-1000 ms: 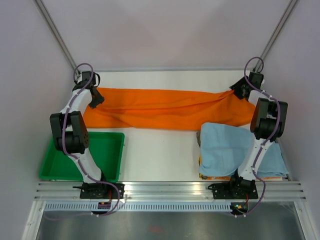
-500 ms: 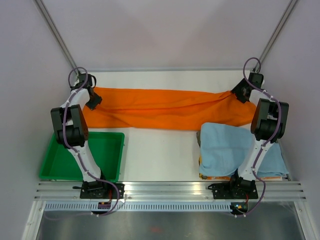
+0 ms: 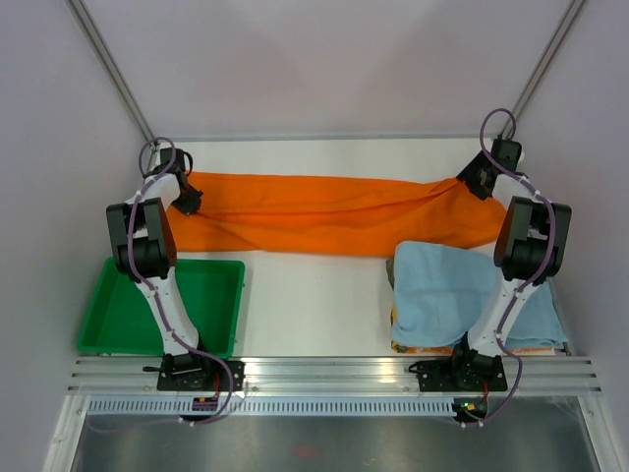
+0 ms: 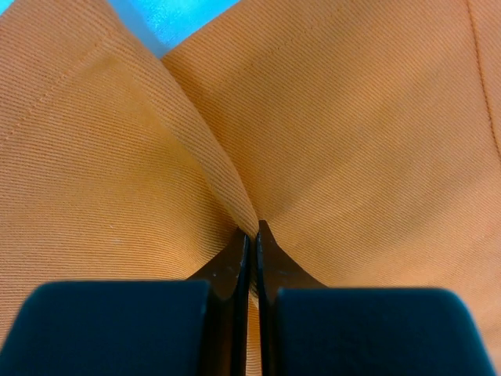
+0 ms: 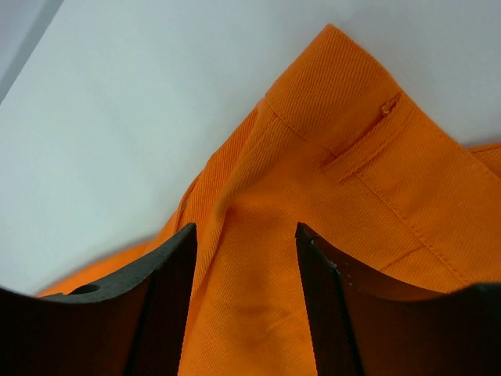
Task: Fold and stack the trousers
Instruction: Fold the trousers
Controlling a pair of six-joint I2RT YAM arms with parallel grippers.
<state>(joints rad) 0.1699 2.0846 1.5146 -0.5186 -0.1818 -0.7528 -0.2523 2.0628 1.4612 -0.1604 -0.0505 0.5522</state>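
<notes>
The orange trousers (image 3: 324,214) lie stretched across the back of the table, folded lengthwise, their right end just behind the light blue cloth. My left gripper (image 3: 184,202) is at their far left end, shut on a pinched ridge of the orange fabric (image 4: 227,188) that rises between the black fingertips (image 4: 235,262). My right gripper (image 3: 479,179) hovers at the waistband corner on the far right. Its jaws stand open, straddling the orange cloth (image 5: 250,313) near a belt loop (image 5: 362,149), with the fingers (image 5: 168,274) apart from each other.
A green tray (image 3: 211,285) sits at the near left beside the left arm's base. A light blue cloth (image 3: 442,295) lies folded at the near right, over something orange at the table's front edge. White walls close in on both sides.
The left gripper has closed on the trousers' left end and shifted slightly left. The right gripper has edged a little further right over the waistband.
</notes>
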